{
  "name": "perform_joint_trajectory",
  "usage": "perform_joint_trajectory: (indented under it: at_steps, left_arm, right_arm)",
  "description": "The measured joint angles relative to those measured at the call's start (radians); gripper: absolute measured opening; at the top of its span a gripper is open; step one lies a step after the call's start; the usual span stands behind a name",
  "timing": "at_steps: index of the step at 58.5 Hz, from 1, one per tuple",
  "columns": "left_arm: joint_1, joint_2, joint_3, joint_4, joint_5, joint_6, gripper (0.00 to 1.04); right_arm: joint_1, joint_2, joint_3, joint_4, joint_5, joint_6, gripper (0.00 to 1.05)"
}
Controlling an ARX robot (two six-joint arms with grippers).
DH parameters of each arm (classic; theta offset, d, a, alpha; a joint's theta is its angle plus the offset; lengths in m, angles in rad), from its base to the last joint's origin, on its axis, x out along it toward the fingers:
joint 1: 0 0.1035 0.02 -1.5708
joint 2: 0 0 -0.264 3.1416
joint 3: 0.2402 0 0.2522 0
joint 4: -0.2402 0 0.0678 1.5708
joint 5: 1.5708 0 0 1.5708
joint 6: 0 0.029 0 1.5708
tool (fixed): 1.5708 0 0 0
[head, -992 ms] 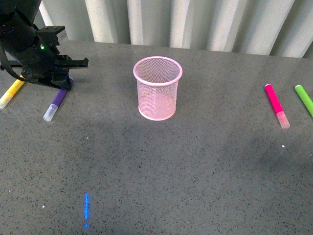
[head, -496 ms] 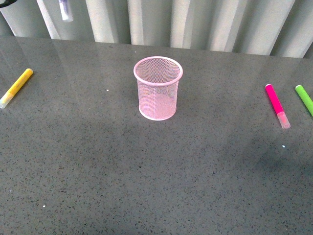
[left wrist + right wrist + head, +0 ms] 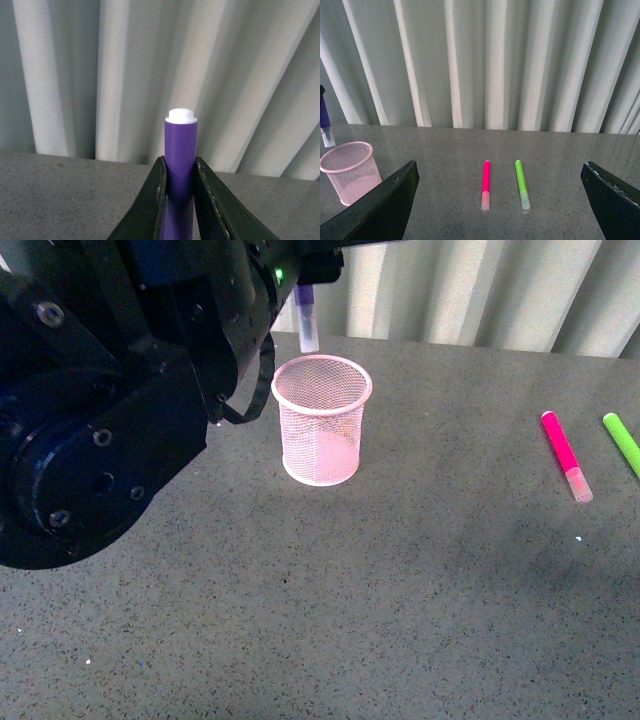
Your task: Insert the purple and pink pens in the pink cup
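Since the purple pen (image 3: 307,325) is now off the table (image 3: 400,590), entries run as follows.

Change: a second ago it lay near the table's left edge under the left gripper (image 3: 180,161). Half a second ago it was high over the far edge. Now it hangs upright, clear cap down, just above the far rim of the pink cup (image 3: 321,420).

Left fingers: clamped on the purple barrel from both sides, white end plug up (the wrist view is plain on this).

Right gripper (image 3: 500,167): fingers wide apart and holding nothing, with the pink pen (image 3: 485,184) in sight between them.

Alignment: the cap tip seems to sit over the rim's far-left part. Whether it is inside the opening or just behind it I cannot tell from the front view.

Meaning: pick and carry look done for pen one. Judged next are a small centring move, a lowering, then release.

Pink cup: upright, mid-table toward the far edge, appears empty.

Pink pen: flat near the right edge, well apart from the cup, not yet picked.

Room: the green marker (image 3: 622,443) lies just beside the pink pen on the edge side, so a grasp there wants care. Bare table lies between cup and pens. The left arm bulks over the table's far-left part.

Risk: a cap catching the rim could tip the mesh cup.
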Motion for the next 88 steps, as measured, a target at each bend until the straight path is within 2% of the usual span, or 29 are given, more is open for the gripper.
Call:
perform_joint_trajectory:
  at_steps: [31,43,44,50,56,67,69,72,76,88]
  left_arm:
    - [-0.002,0.077,0.033,-0.052,-0.022,-0.044,0.12]
    - [-0.004,0.079,0.040,-0.196,-0.010,-0.141,0.12]
    - [-0.003,0.079,0.042,-0.219,-0.008,-0.163,0.13]
    - [0.012,0.062,0.043,-0.356,0.041,-0.262,0.41]
    - [0.029,-0.035,0.023,-0.467,0.071,-0.274,0.66]
    - [0.066,-0.257,-0.042,-0.727,0.166,-0.219,0.98]
    - [0.072,-0.301,-0.055,-0.795,0.188,-0.200,1.00]
    - [0.082,-0.378,-0.087,-0.912,0.225,-0.161,0.98]
    - [0.088,-0.448,-0.124,-1.003,0.232,-0.122,0.98]
    - [0.089,-0.478,-0.134,-1.019,0.240,-0.075,0.98]
  right_arm:
    - [0.000,0.000,0.000,0.000,0.000,0.000,0.98]
    - [0.000,0.000,0.000,0.000,0.000,0.000,0.98]
    - [0.000,0.000,0.000,0.000,0.000,0.000,0.98]
    - [0.000,0.000,0.000,0.000,0.000,0.000,0.98]
    - [0.000,0.000,0.000,0.000,0.000,0.000,0.98]
    - [0.000,0.000,0.000,0.000,0.000,0.000,0.98]
    - [0.000,0.000,0.000,0.000,0.000,0.000,0.98]
    - [0.000,0.000,0.000,0.000,0.000,0.000,0.98]
    - [0.000,0.000,0.000,0.000,0.000,0.000,0.98]
    - [0.000,0.000,0.000,0.000,-0.001,0.000,0.98]
